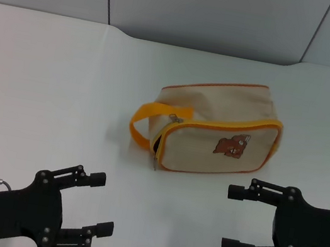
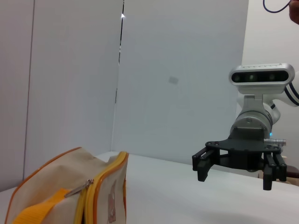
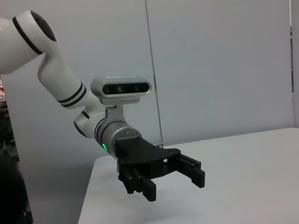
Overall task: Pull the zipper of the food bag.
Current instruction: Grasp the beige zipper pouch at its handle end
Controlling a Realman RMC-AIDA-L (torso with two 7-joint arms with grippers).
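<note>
The food bag is a beige canvas pouch with orange piping and a brown bear print, lying on the white table at the centre. Its orange strap loops off the left end. The zipper's small silver pull tab sits at that end, beside the strap. My left gripper is open and empty near the front left, apart from the bag. My right gripper is open and empty in front of the bag's right end. The left wrist view shows the bag, the pull tab and the right gripper.
A grey panelled wall stands behind the table's far edge. The right wrist view shows the left gripper and its arm over the table; the bag is out of that view.
</note>
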